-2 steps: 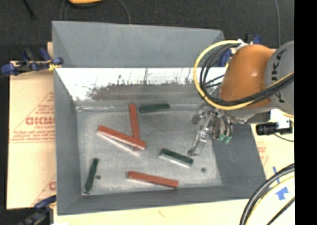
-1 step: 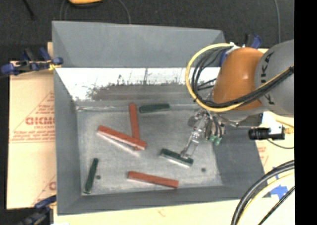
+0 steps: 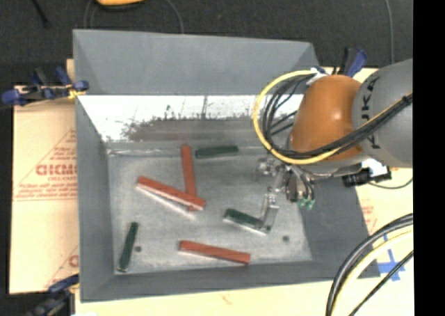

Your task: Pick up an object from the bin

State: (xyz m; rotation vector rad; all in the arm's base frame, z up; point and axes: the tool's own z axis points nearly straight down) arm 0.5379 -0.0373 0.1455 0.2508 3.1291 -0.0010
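Gripper [image 3: 267,223] low near bin floor, right of centre; open or closed cannot be told. Wrist nearly vertical above it, orange cover [image 3: 325,116] and looped cables higher, arm entering from right. Gripper tip at right end of dark green stick [image 3: 243,218], apparently touching. Stick lies flat, long axis mostly left-right, right end slightly lower in view. Red stick [image 3: 214,252] near, below-left. Crossed red sticks [image 3: 182,189] further left. Grey bin [image 3: 94,168].
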